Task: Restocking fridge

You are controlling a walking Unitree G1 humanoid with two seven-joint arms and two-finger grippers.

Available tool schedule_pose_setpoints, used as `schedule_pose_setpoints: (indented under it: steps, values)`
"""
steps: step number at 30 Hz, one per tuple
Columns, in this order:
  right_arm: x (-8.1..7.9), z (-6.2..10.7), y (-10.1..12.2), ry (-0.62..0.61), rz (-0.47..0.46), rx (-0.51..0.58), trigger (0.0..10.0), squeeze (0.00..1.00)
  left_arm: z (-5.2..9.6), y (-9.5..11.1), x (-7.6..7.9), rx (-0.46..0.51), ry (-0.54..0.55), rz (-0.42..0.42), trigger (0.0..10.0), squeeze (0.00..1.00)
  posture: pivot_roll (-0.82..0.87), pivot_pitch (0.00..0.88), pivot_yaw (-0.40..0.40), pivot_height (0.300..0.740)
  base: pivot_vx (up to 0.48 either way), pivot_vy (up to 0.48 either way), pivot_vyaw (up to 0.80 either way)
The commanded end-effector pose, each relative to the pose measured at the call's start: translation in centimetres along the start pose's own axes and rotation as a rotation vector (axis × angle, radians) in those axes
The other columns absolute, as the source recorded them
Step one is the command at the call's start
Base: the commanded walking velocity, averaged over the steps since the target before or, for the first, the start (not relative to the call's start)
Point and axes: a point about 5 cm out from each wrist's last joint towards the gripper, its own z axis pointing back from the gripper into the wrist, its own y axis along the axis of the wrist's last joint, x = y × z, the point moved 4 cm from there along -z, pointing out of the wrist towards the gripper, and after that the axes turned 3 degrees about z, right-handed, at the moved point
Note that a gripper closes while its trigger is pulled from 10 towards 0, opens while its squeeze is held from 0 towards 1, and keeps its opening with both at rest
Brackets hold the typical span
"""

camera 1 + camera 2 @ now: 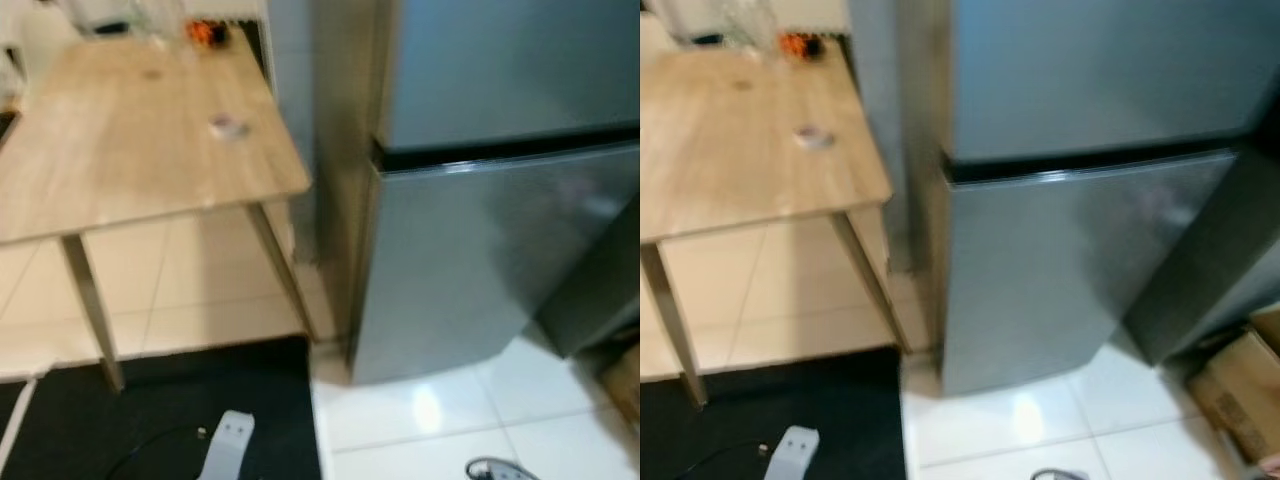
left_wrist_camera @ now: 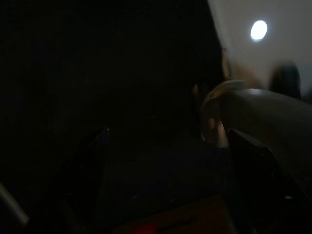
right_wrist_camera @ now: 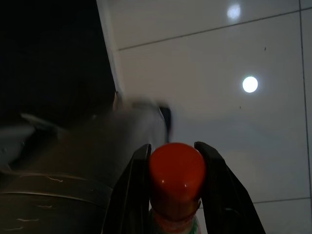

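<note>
- Our right claw (image 3: pixel 176 170) is clamped on a red-capped bottle (image 3: pixel 176 168).
- Left claw: fingers too dark to tell.
- Ahead, the fridge (image 1: pixel 480 230) is closed; opening it risks the bottle slipping.

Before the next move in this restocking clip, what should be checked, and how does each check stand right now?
1. Item held: ok. The right claw is shut on a bottle with a red cap.
2. Fridge in front of the robot: ok, it stands just right of the wooden table.
3. Fridge doors open: not ok, both look closed.
4. Left claw free to pull a door: cannot tell, its wrist view is too dark.
5. Floor path: not ok, a cardboard box sits by the fridge's right side.
6. Sharp view: not ok, head views are blurred.
</note>
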Motion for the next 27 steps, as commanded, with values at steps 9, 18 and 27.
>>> schedule_pose_setpoints:
  steps: [9, 18, 27]
  values:
    - [1.3, 0.5, -1.2, -0.036, -0.013, -0.028, 10.0, 0.0, -0.2, 1.7, 0.5, 0.049, -0.015, -0.013, 10.0, 0.0, -0.03, 0.0, 0.008, 0.74, 0.309, 0.0, 0.0]
    - [1.3, 0.5, -1.3, -0.035, -0.02, -0.03, 10.0, 0.0, -0.2, 2.1, 0.3, 0.054, -0.023, -0.019, 10.0, 0.0, -0.03, 0.0, 0.008, 0.74, 0.0, -0.267, 0.0]
    - [1.3, 0.5, -1.2, -0.038, -0.023, -0.028, 10.0, 0.0, -0.2, 3.5, 0.2, 0.098, -0.013, 0.014, 10.0, 0.0, -0.03, 0.0, 0.006, 0.74, 0.0, -0.328, 0.0]
